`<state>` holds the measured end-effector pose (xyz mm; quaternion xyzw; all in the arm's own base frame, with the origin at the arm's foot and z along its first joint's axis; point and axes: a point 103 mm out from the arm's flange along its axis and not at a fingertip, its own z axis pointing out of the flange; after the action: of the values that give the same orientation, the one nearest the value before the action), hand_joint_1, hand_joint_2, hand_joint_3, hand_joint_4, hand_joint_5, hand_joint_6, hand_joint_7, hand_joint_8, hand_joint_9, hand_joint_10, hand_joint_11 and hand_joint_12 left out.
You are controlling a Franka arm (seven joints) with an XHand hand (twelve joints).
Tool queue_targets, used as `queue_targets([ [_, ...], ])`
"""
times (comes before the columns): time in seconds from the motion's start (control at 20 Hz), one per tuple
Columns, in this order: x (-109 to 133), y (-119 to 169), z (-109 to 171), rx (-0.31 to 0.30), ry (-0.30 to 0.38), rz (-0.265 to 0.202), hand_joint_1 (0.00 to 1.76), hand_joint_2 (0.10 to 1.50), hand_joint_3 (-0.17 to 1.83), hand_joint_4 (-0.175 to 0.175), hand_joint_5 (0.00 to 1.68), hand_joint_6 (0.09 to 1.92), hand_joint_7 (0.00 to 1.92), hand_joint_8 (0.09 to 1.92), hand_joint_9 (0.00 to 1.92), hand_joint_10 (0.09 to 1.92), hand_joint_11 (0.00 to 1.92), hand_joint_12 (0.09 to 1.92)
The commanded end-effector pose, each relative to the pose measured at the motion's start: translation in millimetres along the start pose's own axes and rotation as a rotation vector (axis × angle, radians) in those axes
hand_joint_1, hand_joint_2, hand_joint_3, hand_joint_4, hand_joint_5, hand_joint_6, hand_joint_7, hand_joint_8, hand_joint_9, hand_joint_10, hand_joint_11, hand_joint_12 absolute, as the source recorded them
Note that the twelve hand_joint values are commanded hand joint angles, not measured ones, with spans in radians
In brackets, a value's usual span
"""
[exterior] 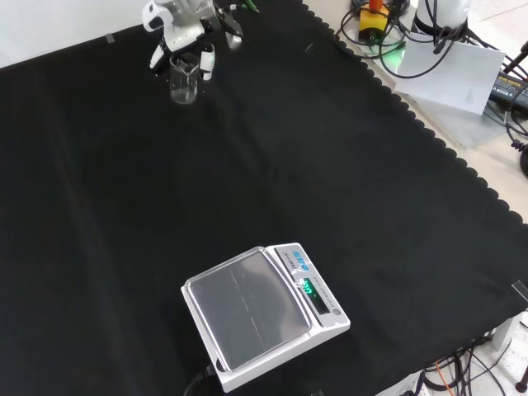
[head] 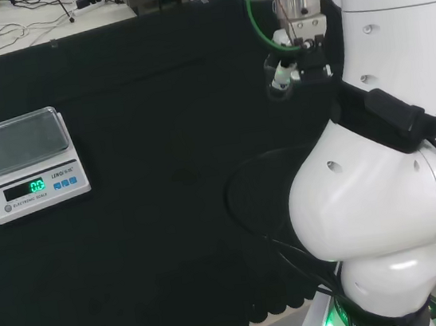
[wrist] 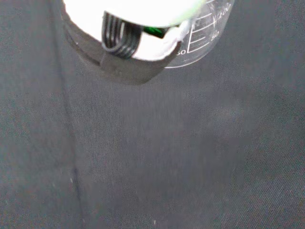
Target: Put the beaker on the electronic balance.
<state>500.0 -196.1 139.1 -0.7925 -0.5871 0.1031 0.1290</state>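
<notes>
In the front view the hand (exterior: 183, 31) sits at about eleven o'clock on the bench (exterior: 272, 157), its fingers (exterior: 206, 59) spread down on either side of a clear glass beaker (exterior: 183, 81). Whether they actually touch the glass I cannot tell. The beaker stands upright on the black cloth and looks empty; the wrist view shows its printed scale marks (wrist: 202, 33). The electronic balance (exterior: 262, 320) lies well apart, at about six o'clock, its flat pan (exterior: 247, 307) bare.
</notes>
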Motion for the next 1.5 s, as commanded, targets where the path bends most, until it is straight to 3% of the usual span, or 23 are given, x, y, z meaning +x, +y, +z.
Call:
queue_targets([
  [0.05, 1, -20, -43, -0.038, -0.014, -0.019, 1.14, 1.01, 0.51, 0.026, 0.73, 1.46, 0.75, 1.53, 0.99, 1.25, 1.23, 0.83],
  [0.35, 15, -30, -58, -0.044, -0.019, -0.066, 1.15, 1.0, 0.53, 0.026, 0.74, 1.45, 0.75, 1.53, 1.0, 1.25, 1.23, 0.83],
  [0.5, 43, -32, -64, -0.046, -0.026, -0.098, 1.15, 1.0, 0.54, 0.026, 0.75, 1.45, 0.76, 1.52, 1.0, 1.24, 1.23, 0.83],
  [0.9, 172, -42, -87, -0.062, -0.04, -0.236, 1.15, 0.98, 0.56, 0.027, 0.77, 1.43, 0.76, 1.52, 1.01, 1.24, 1.23, 0.84],
  [1.1, 241, -49, -91, -0.049, -0.068, -0.328, 1.16, 0.97, 0.57, 0.028, 0.77, 1.42, 0.76, 1.52, 1.01, 1.24, 1.23, 0.84],
  [1.5, 356, -68, -99, -0.044, -0.12, -0.503, 1.16, 0.96, 0.59, 0.028, 0.79, 1.41, 0.78, 1.51, 1.02, 1.23, 1.23, 0.84],
])
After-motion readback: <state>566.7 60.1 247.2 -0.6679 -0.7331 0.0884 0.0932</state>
